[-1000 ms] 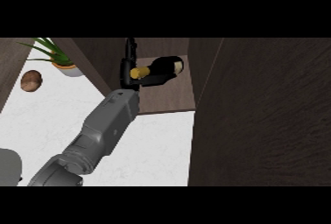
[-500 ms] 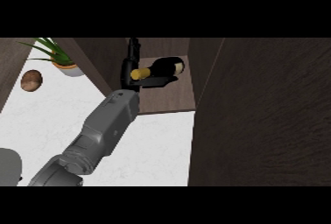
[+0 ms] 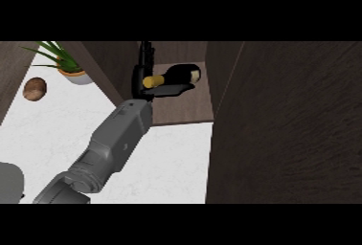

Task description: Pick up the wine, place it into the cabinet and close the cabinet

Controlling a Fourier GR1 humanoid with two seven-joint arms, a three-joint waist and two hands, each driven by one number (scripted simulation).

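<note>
Dark wine bottle (image 3: pixel 182 74) lies on its side on the cabinet (image 3: pixel 185 109) shelf, its yellow cap toward my hand. My left hand (image 3: pixel 161 89) reaches into the cabinet, fingers (image 3: pixel 174 89) stretched beneath the bottle near the cap. White table (image 3: pixel 56 124) carries a potted plant (image 3: pixel 69 67) and a potato (image 3: pixel 34 89).

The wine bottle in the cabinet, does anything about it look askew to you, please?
Yes: the wine bottle lies on its side across the cabinet shelf rather than upright, its yellow-capped neck towards the left hand, whose fingers reach beneath it.
</note>
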